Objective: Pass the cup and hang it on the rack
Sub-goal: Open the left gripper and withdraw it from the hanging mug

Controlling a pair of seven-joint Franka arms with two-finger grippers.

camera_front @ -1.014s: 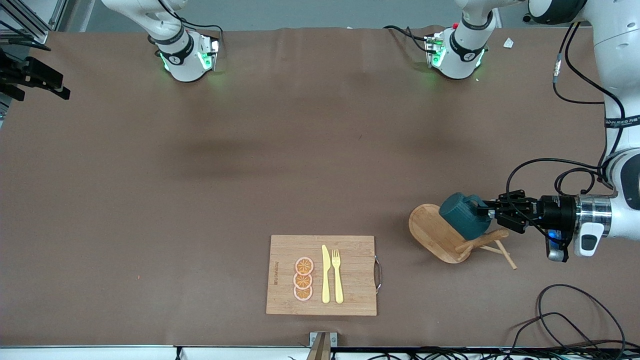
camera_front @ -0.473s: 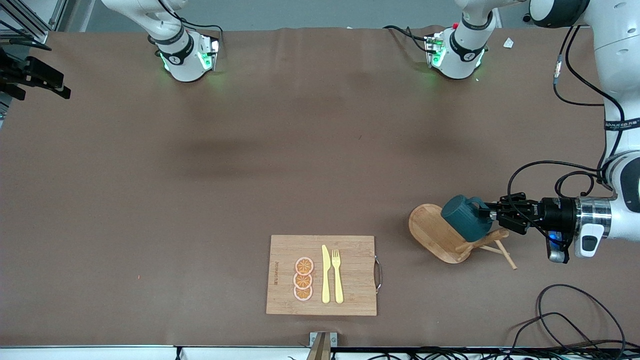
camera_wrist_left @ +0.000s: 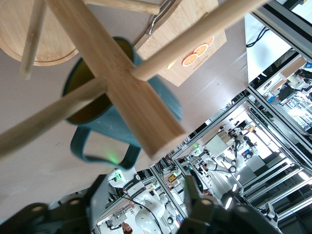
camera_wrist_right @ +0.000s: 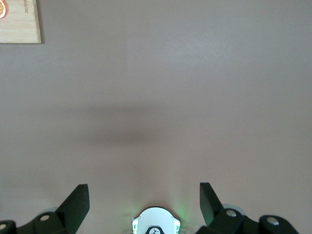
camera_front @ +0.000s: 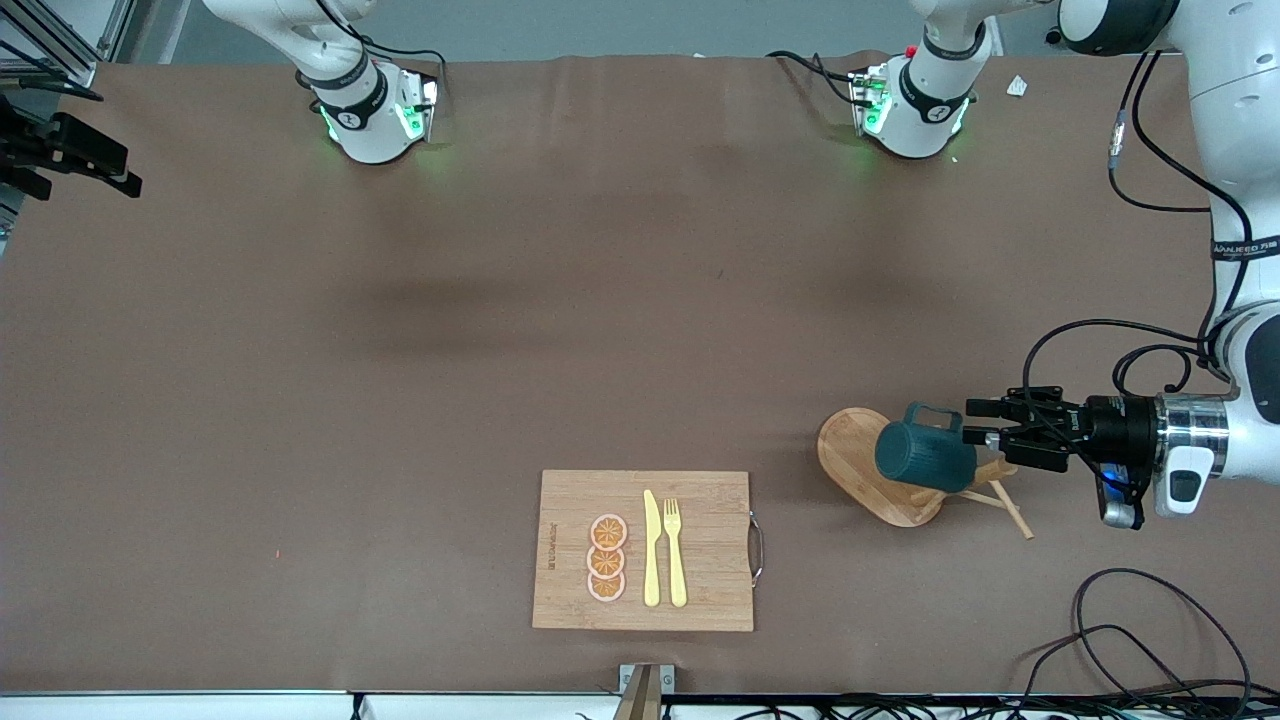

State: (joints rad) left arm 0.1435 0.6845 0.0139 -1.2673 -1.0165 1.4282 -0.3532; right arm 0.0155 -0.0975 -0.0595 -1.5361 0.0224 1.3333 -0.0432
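1. Front view: the left gripper (camera_front: 980, 423) is hovering over the table just beside the rack (camera_front: 880, 470), its fingers now spread and apart from the cup (camera_front: 922, 455). A second ago those fingers were pinching the cup's handle; now the cup is hanging free on the rack with its handle up, tipped lower than before. In my judgement the hanging step is done and only a clear retreat is left. The rack is standing toward the left arm's end of the table, its oval base well inside the table's edge. The cutting board (camera_front: 700, 520) with knife, fork and orange slices is lying well apart, nearer the camera. The right gripper can be seen here at the far left edge, near the top.

2. Left wrist view: the rack's post (camera_wrist_left: 122, 83) and pegs are crossing close in front of the camera, and the cup (camera_wrist_left: 163, 97) is sitting on them, loop handle pointing toward the spread fingers (camera_wrist_left: 100, 195). Nothing is sitting between the fingers. The pegs are close, so a straight pull back looks safest.

3. Right wrist view: the right gripper (camera_wrist_right: 144, 200) is waiting with fingers spread over bare table, with only a corner of the cutting board (camera_wrist_right: 19, 24) showing.
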